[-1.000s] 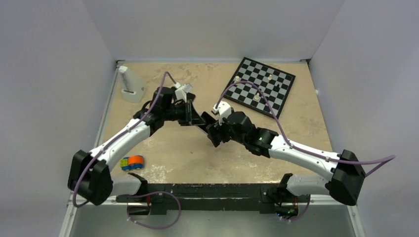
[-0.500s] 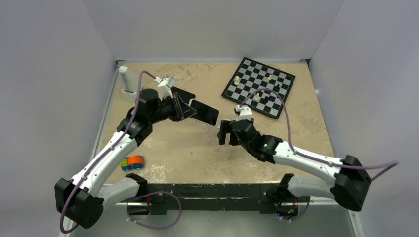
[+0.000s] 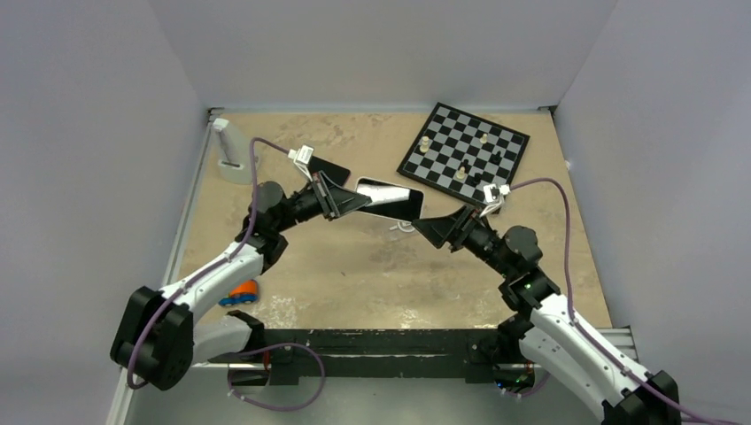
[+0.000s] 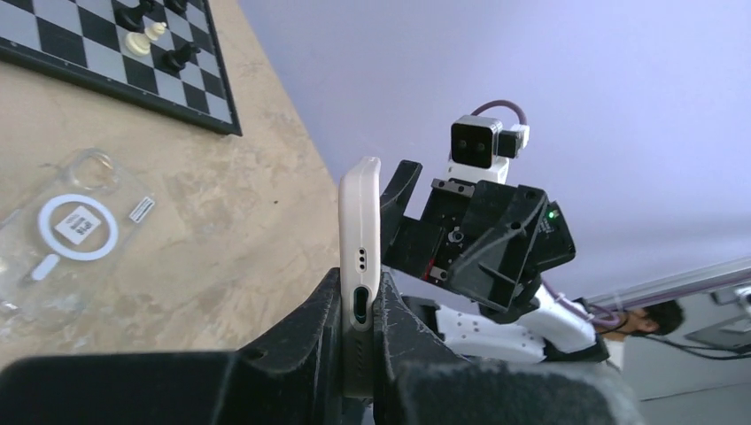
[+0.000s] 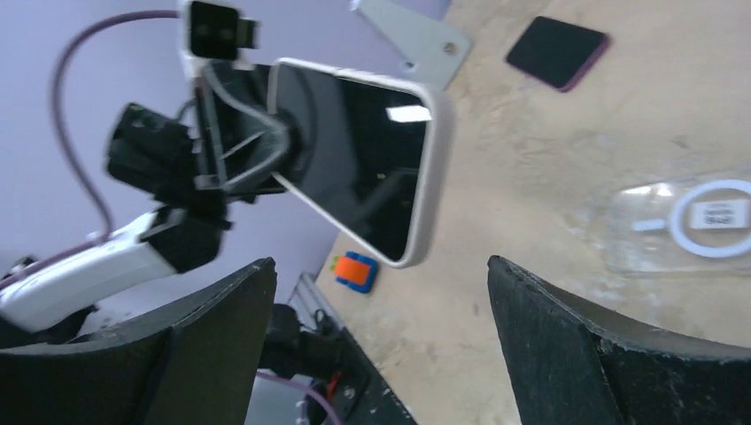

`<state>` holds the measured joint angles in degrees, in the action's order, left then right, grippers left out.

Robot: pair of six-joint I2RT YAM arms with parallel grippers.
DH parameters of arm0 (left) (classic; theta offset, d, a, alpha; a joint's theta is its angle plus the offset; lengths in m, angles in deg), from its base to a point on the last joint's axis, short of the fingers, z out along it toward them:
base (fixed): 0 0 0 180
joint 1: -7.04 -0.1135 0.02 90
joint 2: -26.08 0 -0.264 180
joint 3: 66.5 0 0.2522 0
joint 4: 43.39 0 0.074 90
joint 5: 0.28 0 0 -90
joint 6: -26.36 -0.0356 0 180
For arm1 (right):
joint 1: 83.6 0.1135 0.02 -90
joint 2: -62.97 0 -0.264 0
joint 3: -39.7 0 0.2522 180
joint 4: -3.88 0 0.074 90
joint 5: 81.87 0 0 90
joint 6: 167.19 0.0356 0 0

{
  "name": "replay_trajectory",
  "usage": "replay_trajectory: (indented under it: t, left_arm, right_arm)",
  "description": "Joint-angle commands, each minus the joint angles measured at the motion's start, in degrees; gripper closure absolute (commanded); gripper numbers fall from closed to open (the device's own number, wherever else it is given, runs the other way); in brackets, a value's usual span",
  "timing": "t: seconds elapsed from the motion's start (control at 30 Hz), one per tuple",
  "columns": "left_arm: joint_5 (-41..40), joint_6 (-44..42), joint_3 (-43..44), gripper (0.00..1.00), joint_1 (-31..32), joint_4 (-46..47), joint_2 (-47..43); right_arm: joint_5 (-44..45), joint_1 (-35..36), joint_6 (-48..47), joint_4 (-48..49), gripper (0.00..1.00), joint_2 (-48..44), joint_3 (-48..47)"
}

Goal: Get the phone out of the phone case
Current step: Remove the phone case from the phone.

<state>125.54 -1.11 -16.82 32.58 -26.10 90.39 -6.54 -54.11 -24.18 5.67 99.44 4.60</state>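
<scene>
My left gripper is shut on the bottom end of a black-screened phone with a white rim, held flat, screen up, above the table. The phone case, a clear shell with a white ring, lies empty on the table just below it. My right gripper stands open facing the phone's free end, a short way to its right, with nothing between its fingers. A second flat black phone-shaped slab lies on the table behind the left gripper.
A chessboard with a few pieces sits at the back right. A white stand is at the back left. An orange and blue toy car lies near the left arm's base.
The two grippers have parted. The left one rose with the white-rimmed phone; the right one pulled back to the right, open. The clear case now lies in view on the table.
</scene>
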Motion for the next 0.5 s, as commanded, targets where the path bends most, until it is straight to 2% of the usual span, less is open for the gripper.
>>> replay_trajectory:
  t: [0.0,0.13,0.23,0.33,0.47]
  left_arm:
    - [-1.16,16.81,-2.84,1.0,-0.14,29.36,4.32]
    - [-3.5,20.55,-5.14,1.0,0.11,33.42,6.12]
    - [-5.77,21.31,-7.34,1.0,0.12,33.89,5.47]
    - [-6.62,21.14,-8.39,1.0,0.53,32.85,4.84]
    - [-8.73,21.04,-9.21,1.0,2.11,32.88,4.96]
  right_arm:
    - [-11.37,-0.32,6.4,19.97,0.09,5.61,-0.3]
    - [-12.85,-0.34,9.68,31.27,0.2,12.28,0.06]
    - [-10.99,-0.33,12.39,41.16,0.24,14.71,2.25]
    - [-6.78,-0.39,12.92,41.3,0.28,14.88,3.16]
    - [-4.21,-0.42,16.23,48.34,0.36,17.72,4.26]
